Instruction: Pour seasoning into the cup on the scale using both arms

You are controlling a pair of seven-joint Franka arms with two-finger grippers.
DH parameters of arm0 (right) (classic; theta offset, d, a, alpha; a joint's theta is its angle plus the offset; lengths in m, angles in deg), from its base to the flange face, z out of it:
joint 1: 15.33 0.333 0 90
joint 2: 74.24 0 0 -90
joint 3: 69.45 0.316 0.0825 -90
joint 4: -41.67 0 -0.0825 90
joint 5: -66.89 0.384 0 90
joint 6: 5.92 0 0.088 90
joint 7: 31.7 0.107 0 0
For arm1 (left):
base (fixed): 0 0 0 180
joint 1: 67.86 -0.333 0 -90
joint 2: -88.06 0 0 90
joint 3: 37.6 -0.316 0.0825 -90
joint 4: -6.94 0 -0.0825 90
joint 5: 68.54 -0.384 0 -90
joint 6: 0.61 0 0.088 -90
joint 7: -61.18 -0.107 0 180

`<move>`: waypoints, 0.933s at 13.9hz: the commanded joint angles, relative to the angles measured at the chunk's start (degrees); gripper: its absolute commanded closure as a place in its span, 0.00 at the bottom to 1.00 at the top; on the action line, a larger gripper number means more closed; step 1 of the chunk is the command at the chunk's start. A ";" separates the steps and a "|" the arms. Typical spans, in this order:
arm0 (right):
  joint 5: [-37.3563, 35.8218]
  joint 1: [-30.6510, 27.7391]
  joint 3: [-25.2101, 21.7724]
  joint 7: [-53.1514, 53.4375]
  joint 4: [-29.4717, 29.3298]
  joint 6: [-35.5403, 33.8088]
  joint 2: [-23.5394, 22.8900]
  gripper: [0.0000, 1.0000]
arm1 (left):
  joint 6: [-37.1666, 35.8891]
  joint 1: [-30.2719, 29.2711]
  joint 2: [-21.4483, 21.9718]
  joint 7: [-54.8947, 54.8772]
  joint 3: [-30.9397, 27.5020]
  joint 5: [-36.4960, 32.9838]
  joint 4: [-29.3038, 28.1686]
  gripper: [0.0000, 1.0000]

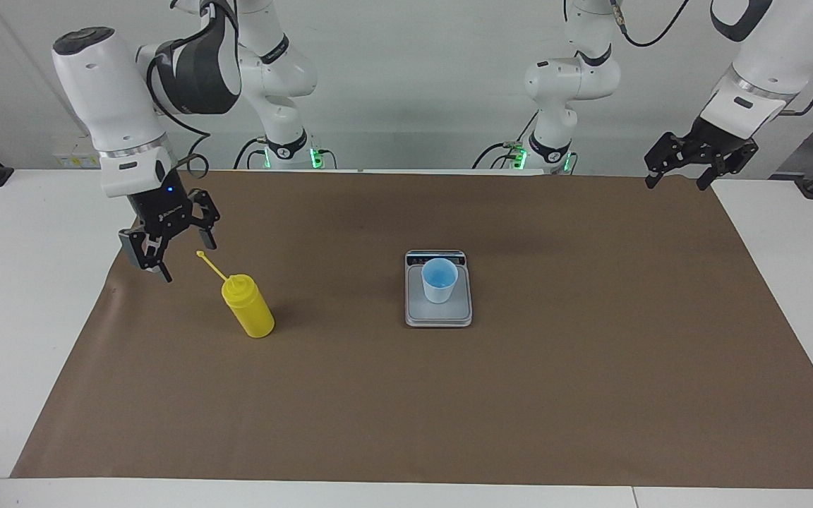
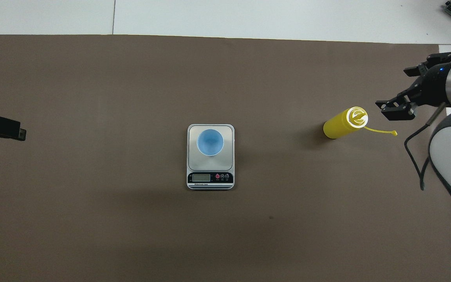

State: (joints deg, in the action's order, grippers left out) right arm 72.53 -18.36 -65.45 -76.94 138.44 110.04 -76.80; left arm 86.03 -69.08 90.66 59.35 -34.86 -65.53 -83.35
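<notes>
The seasoning bottle [image 1: 248,308] [image 2: 343,124] is yellow and stands upright on the brown mat toward the right arm's end, with its thin cap strap [image 1: 210,264] [image 2: 380,131] sticking out sideways. My right gripper [image 1: 181,252] [image 2: 403,91] hangs open in the air just above the strap's tip, beside the bottle and not touching it. The light-blue cup [image 1: 439,280] [image 2: 210,141] stands on the silver scale [image 1: 438,315] [image 2: 210,168] at mid-table. At the mat's corner near its own base, my left gripper [image 1: 676,185] [image 2: 2,128] waits open and empty.
The brown mat [image 1: 406,409] covers most of the white table [image 1: 18,282]. The scale's display strip [image 2: 210,178] faces the robots. Nothing else lies on the mat.
</notes>
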 commanded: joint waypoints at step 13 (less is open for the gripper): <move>-6.79 3.11 0.13 50.60 -2.30 -23.32 5.10 0.00 | -0.69 -0.54 1.09 -0.20 0.34 -0.82 -0.76 0.00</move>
State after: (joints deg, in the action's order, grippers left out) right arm 66.88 -14.71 -65.71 -28.25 135.49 88.18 -72.68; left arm 86.03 -69.08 90.66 59.35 -34.86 -65.53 -83.35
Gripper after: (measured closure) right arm 0.000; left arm 0.000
